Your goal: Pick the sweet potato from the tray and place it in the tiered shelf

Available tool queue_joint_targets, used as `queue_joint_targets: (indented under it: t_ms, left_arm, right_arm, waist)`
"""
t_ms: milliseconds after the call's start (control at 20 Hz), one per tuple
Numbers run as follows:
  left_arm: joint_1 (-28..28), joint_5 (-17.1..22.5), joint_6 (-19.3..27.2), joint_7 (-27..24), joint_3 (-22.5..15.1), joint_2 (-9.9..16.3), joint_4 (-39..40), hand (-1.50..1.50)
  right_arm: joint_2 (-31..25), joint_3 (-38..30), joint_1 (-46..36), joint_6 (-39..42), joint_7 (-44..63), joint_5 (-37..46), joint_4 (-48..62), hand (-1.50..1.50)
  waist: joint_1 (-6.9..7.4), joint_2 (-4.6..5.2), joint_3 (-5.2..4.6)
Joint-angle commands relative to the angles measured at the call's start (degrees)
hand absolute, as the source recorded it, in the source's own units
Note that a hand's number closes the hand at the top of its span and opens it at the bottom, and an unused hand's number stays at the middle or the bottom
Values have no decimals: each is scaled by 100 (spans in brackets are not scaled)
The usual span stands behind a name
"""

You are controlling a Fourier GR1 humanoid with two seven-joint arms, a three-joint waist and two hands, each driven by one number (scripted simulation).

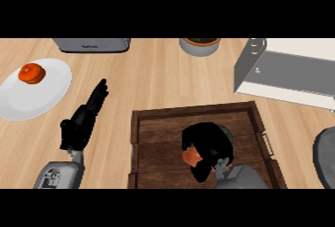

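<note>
A dark wooden tray (157, 128) lies at the lower middle of the counter. My right hand (208, 146) is inside it, fingers curled over the orange sweet potato (191, 157), of which only a small patch shows at the hand's left side. A bit of green shows behind the hand. The grey-and-white tiered shelf (288, 73) stands at the upper right, apart from the tray. My left hand (85, 119) rests open to the left of the tray, fingers pointing up and holding nothing.
A white plate (42, 95) with a red tomato (31, 73) lies at the left. A grey toaster (91, 45) and a potted plant (200, 45) stand along the back edge. A dark round object (325, 157) shows at the right edge.
</note>
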Motion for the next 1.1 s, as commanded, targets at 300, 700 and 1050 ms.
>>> queue_joint_targets:
  t_ms: [300, 700, 1050]
  left_arm:
    - [-304, -102, 101, 243, -35, -77, 61, 0]
    - [-200, -139, 145, -21, -42, -170, 337, 0]
    - [-157, -56, -4, 329, 14, -8, -90, 0]
  right_arm:
    - [196, 63, 118, -2186, 2590, 385, -184, 150]
    - [198, 388, -63, -3971, 2891, 175, -1344, 150]
    - [198, 570, -665, -3555, 4055, 1197, -2420, 150]
  waist:
    - [-1, -2, 1]
    - [-17, -14, 3]
    - [-8, -26, -2]
